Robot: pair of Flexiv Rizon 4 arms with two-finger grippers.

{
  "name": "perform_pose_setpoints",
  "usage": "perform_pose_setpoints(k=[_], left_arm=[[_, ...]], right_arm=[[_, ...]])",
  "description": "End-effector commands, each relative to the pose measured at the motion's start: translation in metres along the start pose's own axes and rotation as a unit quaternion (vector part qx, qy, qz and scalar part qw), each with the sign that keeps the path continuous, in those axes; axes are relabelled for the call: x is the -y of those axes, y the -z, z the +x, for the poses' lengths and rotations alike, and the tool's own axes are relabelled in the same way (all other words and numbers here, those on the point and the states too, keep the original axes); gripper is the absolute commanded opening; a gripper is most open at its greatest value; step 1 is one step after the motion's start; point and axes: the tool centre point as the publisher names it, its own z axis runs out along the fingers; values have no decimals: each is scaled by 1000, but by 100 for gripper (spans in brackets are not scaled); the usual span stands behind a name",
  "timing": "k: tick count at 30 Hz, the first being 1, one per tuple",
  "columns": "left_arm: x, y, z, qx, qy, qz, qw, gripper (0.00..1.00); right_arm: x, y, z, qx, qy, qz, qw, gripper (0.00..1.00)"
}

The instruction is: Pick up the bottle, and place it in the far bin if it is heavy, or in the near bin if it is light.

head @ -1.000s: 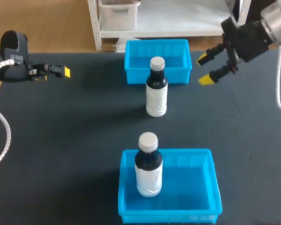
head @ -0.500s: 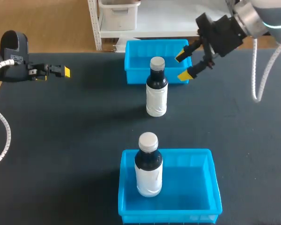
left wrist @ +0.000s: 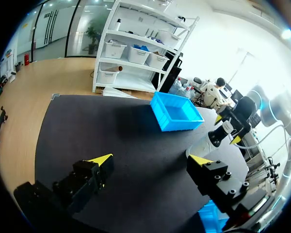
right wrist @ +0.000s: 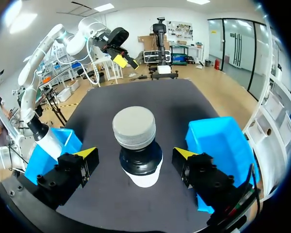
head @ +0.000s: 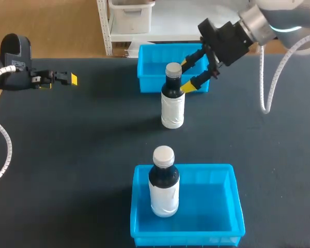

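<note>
**Head view status: pre-grasp at the bottle (head: 172, 98), grip not yet made**

**Current state.** The bottle stands upright on the table (head: 93, 134), between the two bins and just in front of the far bin (head: 146, 82). The near bin (head: 232, 206) already holds a second bottle (head: 164, 186), also upright.

**Right arm.** The right gripper (head: 188, 75) is at the level of the bottle's neck and cap. In the right wrist view the right gripper (right wrist: 135, 155) has its fingers (right wrist: 86, 155) spread, with the bottle (right wrist: 136, 141) centred between them. A gap shows on each side, so neither finger bears on the bottle.

**Left arm.** The left gripper (head: 67, 78) sits near the table's left edge, well apart from both bins. In its own view the left gripper (left wrist: 151, 159) has its fingers wide apart and holds nothing.

**Step in hand.** Judged from this layout, the task is at the pick-up stage: alignment is done and the grasp is pending.

**Next move.**
1. Bring the right fingers together evenly on the dark neck or shoulder below the cap. An uneven approach may tip the tall, narrow bottle.
2. Lift straight up, clear of the far bin's front wall.
3. Assess the load. Weight cannot be read from these views, so the choice of bin remains open until the lift.
</note>
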Motion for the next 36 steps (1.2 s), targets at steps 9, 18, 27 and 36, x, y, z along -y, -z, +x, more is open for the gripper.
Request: perform_pose_setpoints(k=[9,18,27,36], left_arm=[[0,0,0,0,0,0,1000,100],[0,0,0,0,0,0,1000,100],[0,0,0,0,0,0,1000,100],[0,0,0,0,0,0,1000,100]], right_arm=[[5,-22,-12,4,-1,-9,1000,100],[6,-28,-11,4,-5,-12,1000,100],[6,-30,-9,3,-9,-10,1000,48],[0,-25,-8,4,-7,-3,1000,0]])
